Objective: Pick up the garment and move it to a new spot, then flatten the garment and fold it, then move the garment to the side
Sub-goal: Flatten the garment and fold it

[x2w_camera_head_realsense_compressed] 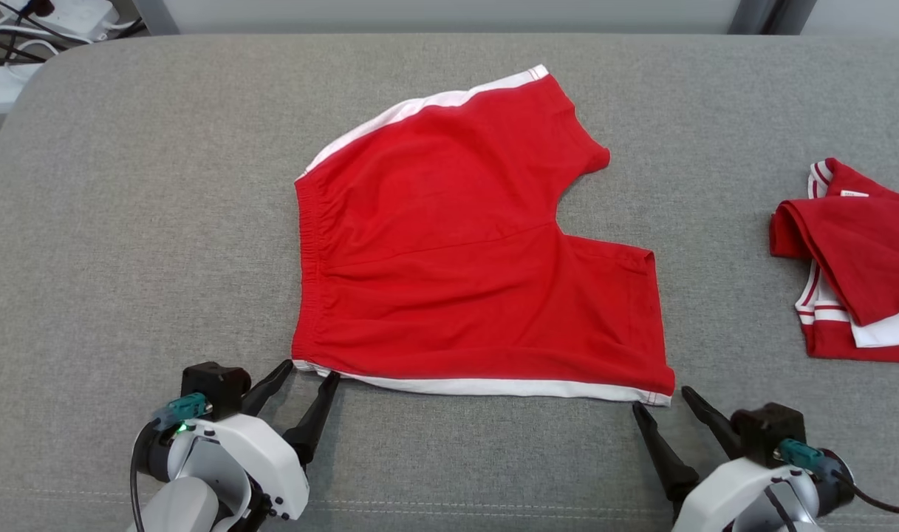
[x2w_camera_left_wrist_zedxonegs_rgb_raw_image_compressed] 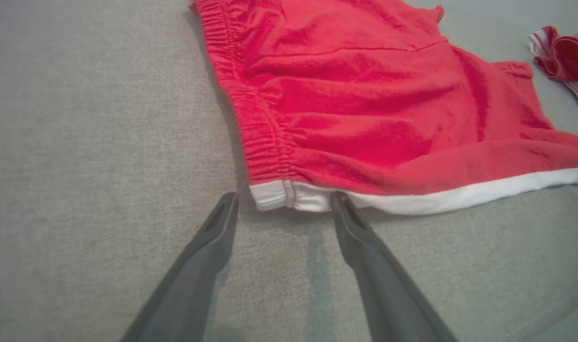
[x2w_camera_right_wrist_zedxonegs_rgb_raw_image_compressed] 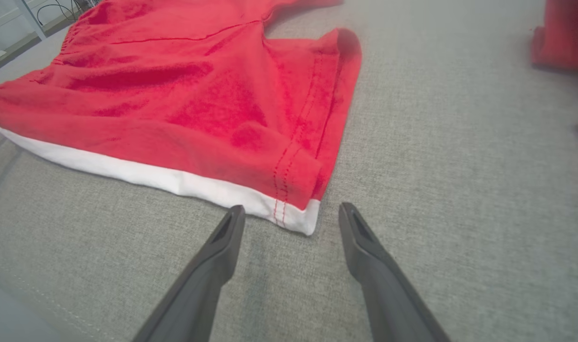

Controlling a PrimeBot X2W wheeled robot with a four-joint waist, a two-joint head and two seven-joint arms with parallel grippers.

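The garment [x2w_camera_head_realsense_compressed: 464, 251] is a pair of red shorts with white side stripes, spread flat in the middle of the grey padded surface, waistband to the left. My left gripper [x2w_camera_head_realsense_compressed: 310, 369] stands open at the near waistband corner [x2w_camera_left_wrist_zedxonegs_rgb_raw_image_compressed: 274, 194], its fingertips straddling the white stripe's end. At the near leg-hem corner [x2w_camera_right_wrist_zedxonegs_rgb_raw_image_compressed: 298, 216] my right gripper [x2w_camera_head_realsense_compressed: 660, 399] is open too, one fingertip on each side of the corner. Neither holds any cloth.
A folded red and white garment [x2w_camera_head_realsense_compressed: 855, 258] lies at the right edge of the grey surface [x2w_camera_head_realsense_compressed: 124, 222], also seen as a red bundle [x2w_camera_left_wrist_zedxonegs_rgb_raw_image_compressed: 566, 59] far right. Cables and a white box [x2w_camera_head_realsense_compressed: 65, 18] sit beyond the back left corner.
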